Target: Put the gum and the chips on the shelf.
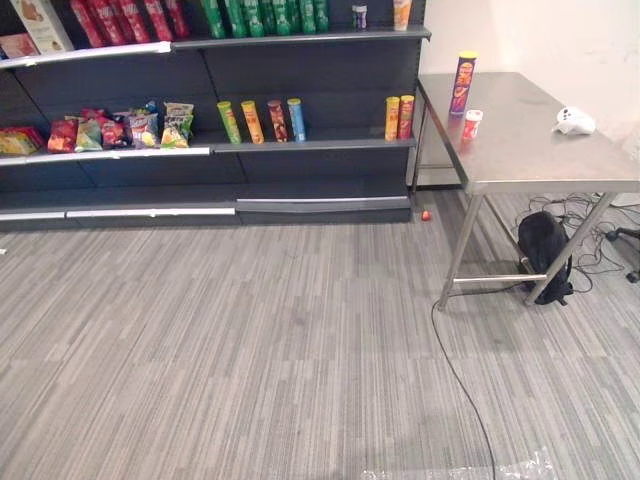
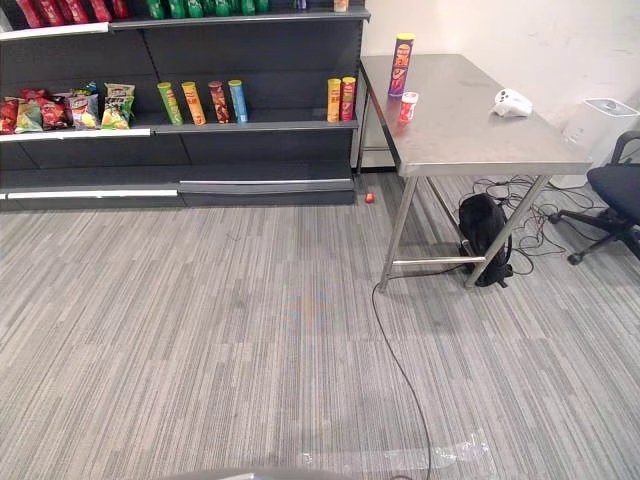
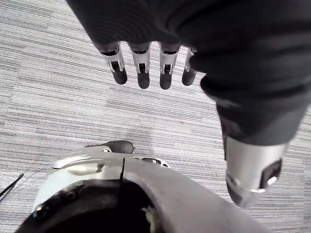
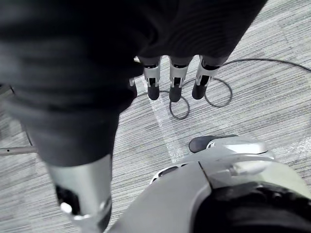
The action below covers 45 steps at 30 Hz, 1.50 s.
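Chips can [image 1: 463, 83] upright on steel surface [image 1: 530, 150], at corner nearest shelf [image 1: 300, 143]. Gum tub [image 1: 472, 124] just beside can, not touching, on same surface. Left hand [image 3: 141, 65] over carpet floor [image 1: 300, 350], fingers [image 3: 165, 80] straight, holding nothing. Right hand [image 4: 177, 73] over floor too, fingers [image 4: 153, 90] extended, empty.
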### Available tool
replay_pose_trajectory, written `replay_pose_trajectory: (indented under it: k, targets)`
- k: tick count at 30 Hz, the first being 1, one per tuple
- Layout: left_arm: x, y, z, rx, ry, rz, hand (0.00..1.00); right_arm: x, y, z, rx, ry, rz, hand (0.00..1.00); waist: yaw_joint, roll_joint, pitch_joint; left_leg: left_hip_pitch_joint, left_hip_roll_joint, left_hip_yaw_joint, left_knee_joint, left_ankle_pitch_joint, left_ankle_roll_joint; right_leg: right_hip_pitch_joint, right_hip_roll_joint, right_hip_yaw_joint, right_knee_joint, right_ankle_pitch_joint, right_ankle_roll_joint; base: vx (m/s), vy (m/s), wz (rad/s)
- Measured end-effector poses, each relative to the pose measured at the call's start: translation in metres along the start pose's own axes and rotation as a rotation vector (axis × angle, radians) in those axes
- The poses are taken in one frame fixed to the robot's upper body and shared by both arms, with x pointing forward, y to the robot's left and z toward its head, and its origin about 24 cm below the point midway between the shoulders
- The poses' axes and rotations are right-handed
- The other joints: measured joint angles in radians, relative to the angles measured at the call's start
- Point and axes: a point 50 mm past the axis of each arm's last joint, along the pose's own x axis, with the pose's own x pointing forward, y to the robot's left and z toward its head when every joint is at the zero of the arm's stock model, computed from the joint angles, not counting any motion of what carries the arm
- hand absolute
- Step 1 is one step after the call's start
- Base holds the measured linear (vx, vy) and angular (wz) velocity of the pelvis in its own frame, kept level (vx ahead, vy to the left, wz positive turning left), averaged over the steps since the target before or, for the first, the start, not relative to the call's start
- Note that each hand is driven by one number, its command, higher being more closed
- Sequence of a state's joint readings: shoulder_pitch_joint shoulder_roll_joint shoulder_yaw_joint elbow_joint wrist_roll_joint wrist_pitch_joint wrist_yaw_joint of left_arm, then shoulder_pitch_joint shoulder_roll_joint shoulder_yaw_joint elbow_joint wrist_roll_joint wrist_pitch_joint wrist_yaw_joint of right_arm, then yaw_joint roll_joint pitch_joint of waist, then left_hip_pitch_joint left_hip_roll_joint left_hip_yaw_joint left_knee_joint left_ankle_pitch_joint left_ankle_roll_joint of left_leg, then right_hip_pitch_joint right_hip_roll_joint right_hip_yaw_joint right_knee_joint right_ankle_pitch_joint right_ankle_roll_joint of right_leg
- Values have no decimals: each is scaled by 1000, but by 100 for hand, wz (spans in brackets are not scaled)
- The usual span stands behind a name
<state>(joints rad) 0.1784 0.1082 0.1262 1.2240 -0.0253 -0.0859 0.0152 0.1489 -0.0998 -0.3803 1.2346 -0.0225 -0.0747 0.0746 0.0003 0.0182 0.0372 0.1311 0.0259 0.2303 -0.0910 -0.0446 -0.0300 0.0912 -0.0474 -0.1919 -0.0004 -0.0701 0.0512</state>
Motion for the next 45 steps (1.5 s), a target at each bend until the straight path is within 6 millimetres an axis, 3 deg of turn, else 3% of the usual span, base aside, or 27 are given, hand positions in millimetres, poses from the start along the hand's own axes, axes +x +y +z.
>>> replay_pose_trajectory:
  k: [8,17,28,33,35,38,40,41,42,43,45]
  targets:
    - [0,0,0,-4,2,0,0,1,1,3,-10,-5,4,0,1,-2,7,9,0,10,-10,-3,-4,2,0,4,-8,-1,2,-29,-15,-3]
    - [0,1,0,-21,-11,3,0,-1,1,-7,210,7,10,0,1,-8,11,-2,1,8,-10,-4,-5,2,3,-4,-24,0,1,10,-8,1]
    - [0,3,-1,-34,-3,-3,0,0,5,-4,249,-4,16,0,-1,-16,25,-5,7,17,-10,-7,-10,3,10,-2,-36,0,2,14,-25,-1]
    - [2,1,8,9,-32,-7,0,2,8,8,204,-47,13,0,-5,-11,45,-17,9,12,-8,-4,-12,-6,11,-6,-24,-1,1,-26,-15,1]
    - [3,0,16,19,-54,1,0,4,8,23,165,-83,17,0,-11,-2,59,-44,13,11,-4,7,-19,-60,7,-15,39,-19,-5,-35,-24,4]
    - [5,1,36,32,-109,10,0,7,19,47,142,-149,44,0,-24,-14,126,-64,16,6,-3,23,-27,-118,-1,-25,119,-52,-18,-44,-43,9]
    - [5,3,39,21,-121,18,0,7,21,48,115,-154,52,0,-22,-24,136,-119,30,4,119,-33,-48,-127,-9,-31,140,-87,-28,-43,-92,17]
    - [5,4,39,-13,-127,22,0,7,21,47,99,-151,55,0,-20,-26,141,-188,53,14,280,-80,-55,-119,-10,-42,145,-104,-40,-21,-114,30]
    - [5,6,42,-56,-144,29,0,6,21,46,85,-148,58,0,-21,-33,145,-272,79,28,474,-91,-60,-99,-15,-56,142,-110,-43,-16,-121,30]
    - [5,5,44,-72,-154,27,0,6,20,45,74,-149,58,0,-18,-31,148,-307,97,33,568,-87,-60,-85,-14,-60,140,-112,-45,29,-105,20]
    - [4,1,43,-125,-159,26,0,5,12,43,59,-158,40,0,2,-5,161,-382,160,28,810,-55,-56,-17,9,-61,127,-116,-46,100,-32,0]
